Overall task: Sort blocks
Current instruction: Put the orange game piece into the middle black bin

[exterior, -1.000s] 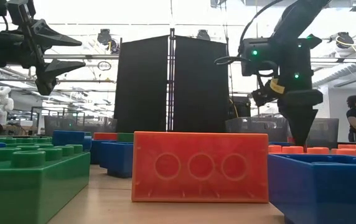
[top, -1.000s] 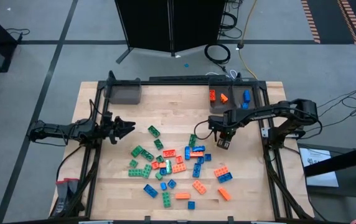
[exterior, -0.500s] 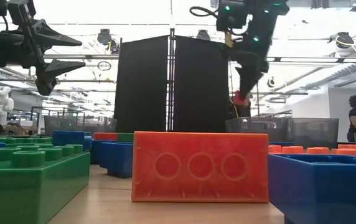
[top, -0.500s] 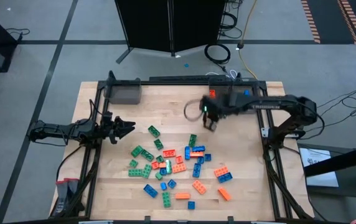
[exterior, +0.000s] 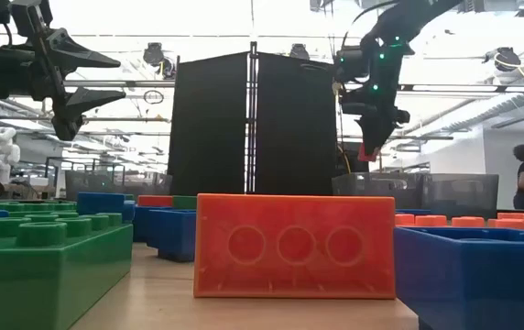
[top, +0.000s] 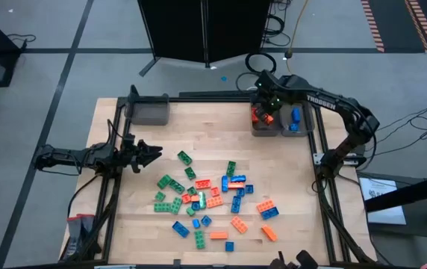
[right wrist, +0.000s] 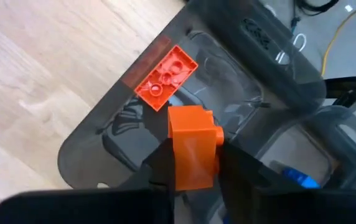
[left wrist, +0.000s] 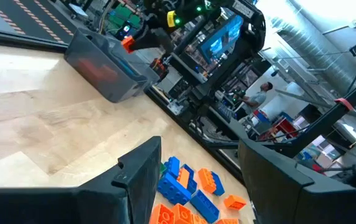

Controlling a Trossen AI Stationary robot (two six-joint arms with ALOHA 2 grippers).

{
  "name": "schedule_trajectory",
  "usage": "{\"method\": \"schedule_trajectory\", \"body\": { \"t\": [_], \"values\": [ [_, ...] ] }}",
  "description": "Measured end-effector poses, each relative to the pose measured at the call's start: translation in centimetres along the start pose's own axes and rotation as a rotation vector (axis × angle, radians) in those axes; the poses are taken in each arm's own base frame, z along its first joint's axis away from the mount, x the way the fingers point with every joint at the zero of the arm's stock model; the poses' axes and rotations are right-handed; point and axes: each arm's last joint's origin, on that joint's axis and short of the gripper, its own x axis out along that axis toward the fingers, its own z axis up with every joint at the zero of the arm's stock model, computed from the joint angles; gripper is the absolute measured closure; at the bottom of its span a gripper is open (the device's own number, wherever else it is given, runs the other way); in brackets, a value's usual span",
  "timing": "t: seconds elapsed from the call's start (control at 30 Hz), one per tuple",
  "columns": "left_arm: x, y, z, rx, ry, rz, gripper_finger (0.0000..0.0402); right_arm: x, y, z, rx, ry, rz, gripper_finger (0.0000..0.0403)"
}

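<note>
Orange block (right wrist: pixel 192 146) pinched in right end effector (right wrist: pixel 190 163) above grey bin (right wrist: pixel 103 134); left end effector (top: pixel 152 152) spread

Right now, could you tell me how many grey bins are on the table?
3: one grey bin at the table's far left, and two side by side at the far right, one holding orange blocks, the other blue.
</note>
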Motion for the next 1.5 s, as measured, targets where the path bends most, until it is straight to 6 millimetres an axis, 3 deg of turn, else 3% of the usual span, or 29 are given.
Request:
{"method": "schedule_trajectory", "body": {
  "t": [0.2, 0.33, 0.47, 0.6, 0.83, 1.0, 1.13, 1.3, 1.5],
  "values": [
    [0.0, 0.0, 0.0, 0.000, 0.000, 0.000, 0.0186, 0.6, 0.1, 0.1, 0.000, 0.016, -0.008, 0.0163],
    [0.0, 0.0, 0.0, 0.000, 0.000, 0.000, 0.0186, 0.3, 0.2, 0.0, 0.022, 0.014, 0.013, 0.0113],
    [0.0, 0.0, 0.0, 0.000, 0.000, -0.001, 0.0186, -1.6, 1.8, -0.6, -0.026, -0.009, 0.234, 0.0115],
    [0.0, 0.0, 0.0, 0.000, 0.000, 0.000, 0.0186, -4.3, 6.2, -2.4, -0.192, -0.001, 0.486, 0.0131],
    [0.0, 0.0, 0.0, 0.003, 0.001, -0.001, 0.0186, -6.9, 14.5, -9.7, -0.571, 0.186, 0.492, 0.0145],
    [0.0, 0.0, 0.0, 0.006, 0.001, -0.001, 0.0186, -6.6, 17.7, -14.6, -0.668, 0.279, 0.458, 0.0145],
    [0.0, 0.0, 0.0, 0.006, 0.001, -0.001, 0.0186, -5.1, 19.4, -17.7, -0.666, 0.294, 0.466, 0.0145],
    [0.0, 0.0, 0.0, 0.006, 0.001, -0.001, 0.0186, -2.9, 20.6, -20.3, -0.644, 0.266, 0.508, 0.0144],
    [0.0, 0.0, 0.0, 0.006, 0.001, 0.000, 0.0186, -1.4, 20.5, -21.8, -0.596, 0.290, 0.492, 0.0144]
  ]
}}
